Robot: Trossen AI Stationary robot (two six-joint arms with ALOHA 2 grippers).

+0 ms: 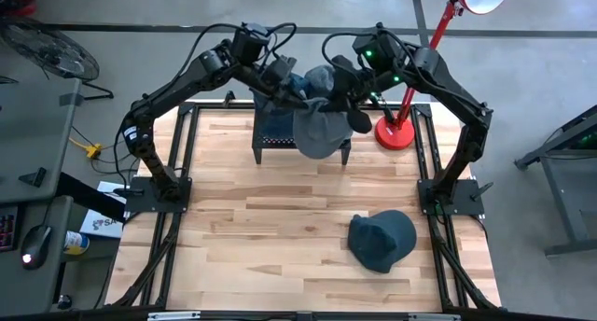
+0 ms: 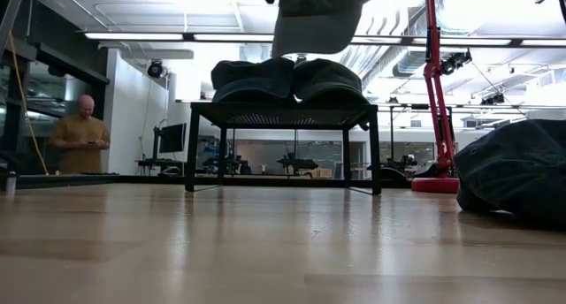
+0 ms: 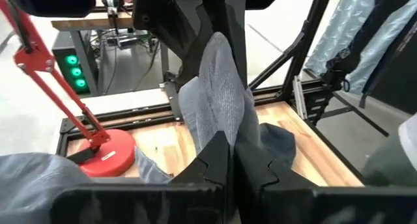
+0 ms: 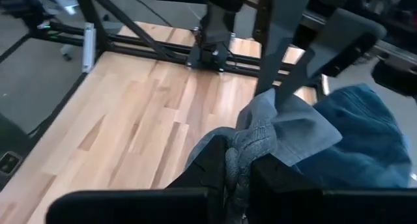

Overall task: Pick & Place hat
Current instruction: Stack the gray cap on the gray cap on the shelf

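Observation:
A grey hat [image 1: 317,130] hangs between my two grippers above a black stand [image 1: 266,146] at the table's far middle. In the low view the grey hat [image 2: 317,19] is clear of the two hats [image 2: 252,79] [image 2: 329,79] lying on the stand's top. My left gripper [image 1: 300,97] and my right gripper [image 1: 343,95] are both shut on the grey hat from opposite sides. A dark teal hat [image 1: 382,239] lies on the table at the near right. My left gripper pinches a bunched fold of the grey hat's cloth [image 3: 218,123] between its two fingers, coming from the table's left. The cloth runs from its fingers to the other gripper. The hat is lifted clear and hangs below. My right gripper pinches a gathered fold of the grey hat's cloth [image 4: 242,155] between its two fingers, coming from the table's right and slanting down. The hat is lifted clear of the stand and hangs below the fingers.
A red lamp's base [image 1: 399,132] stands right of the stand, its pole [image 2: 433,83] rising beside it. A blue denim hat [image 1: 278,118] lies on the stand under the arms. Bare wood [image 1: 252,237] lies at the near left. A person [image 2: 82,134] stands in the room beyond.

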